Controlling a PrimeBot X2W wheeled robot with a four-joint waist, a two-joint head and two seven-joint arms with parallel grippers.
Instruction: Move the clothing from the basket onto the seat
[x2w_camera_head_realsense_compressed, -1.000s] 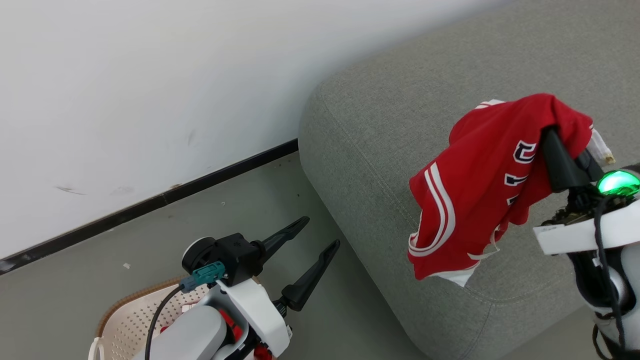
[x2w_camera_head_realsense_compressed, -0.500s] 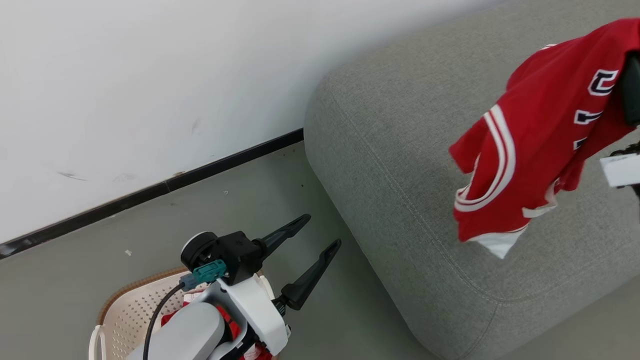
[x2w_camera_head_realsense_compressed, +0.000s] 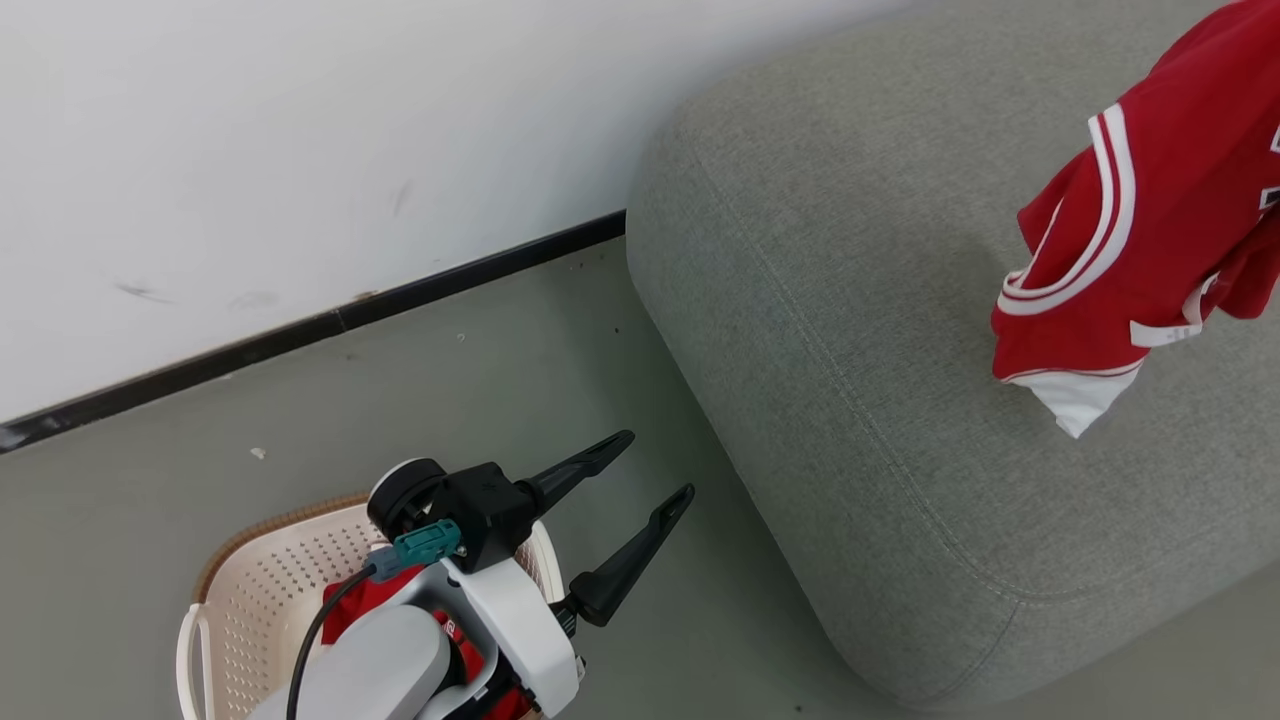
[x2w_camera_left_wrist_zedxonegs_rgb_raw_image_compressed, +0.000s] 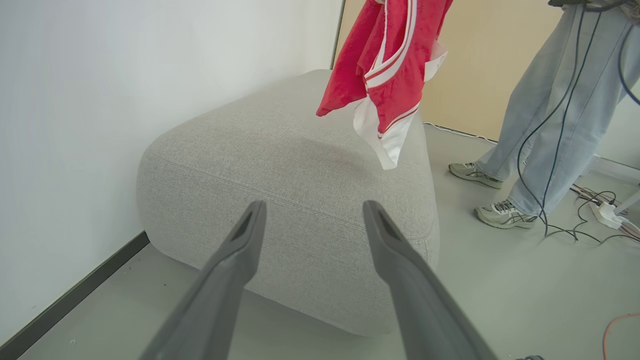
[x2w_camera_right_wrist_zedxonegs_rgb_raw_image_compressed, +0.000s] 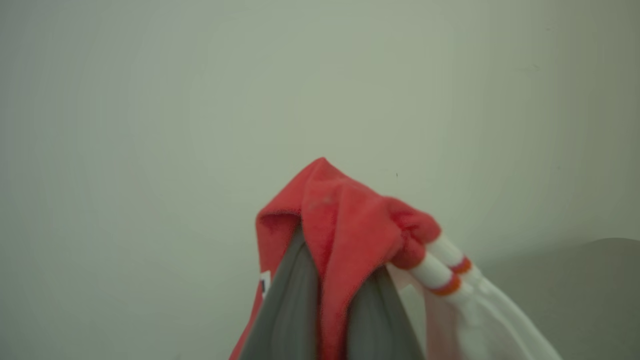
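Right now the right gripper (x2w_camera_right_wrist_zedxonegs_rgb_raw_image_compressed: 334, 272) is pinching a red garment (x2w_camera_right_wrist_zedxonegs_rgb_raw_image_compressed: 340, 215) between its two closed fingers, the fabric folding over the fingertips and hiding them, with a white and orange banded trim bunching just to their right in the wrist view. Seen from the head, this garment is hanging in the air, its white stripes and white hem drooping over the grey seat (x2w_camera_head_realsense_compressed: 850, 300) without touching the cushion. The seat is lying below the held cloth, and from the left wrist a soft shadow is showing on the cushion under the hem. The left gripper (x2w_camera_head_realsense_compressed: 660, 463) is standing wide open and holding nothing, its two dark fingers pointing toward the near rounded corner of the seat, which is sitting ahead of the fingertips and apart from them across a strip of grey floor (x2w_camera_head_realsense_compressed: 480, 380). Behind and beneath that gripper's wrist the cream basket (x2w_camera_head_realsense_compressed: 262, 610) is resting on the floor, and a second red piece (x2w_camera_head_realsense_compressed: 352, 600) is lying inside it, partly hidden by the white forearm. Beyond the seat, ahead and to the right of the left fingers, a person (x2w_camera_left_wrist_zedxonegs_rgb_raw_image_compressed: 550, 100) in pale jeans and grey shoes is standing among loose cables (x2w_camera_left_wrist_zedxonegs_rgb_raw_image_compressed: 585, 191), while a white wall (x2w_camera_head_realsense_compressed: 300, 150) with a dark skirting strip (x2w_camera_head_realsense_compressed: 300, 330) is running along the left side
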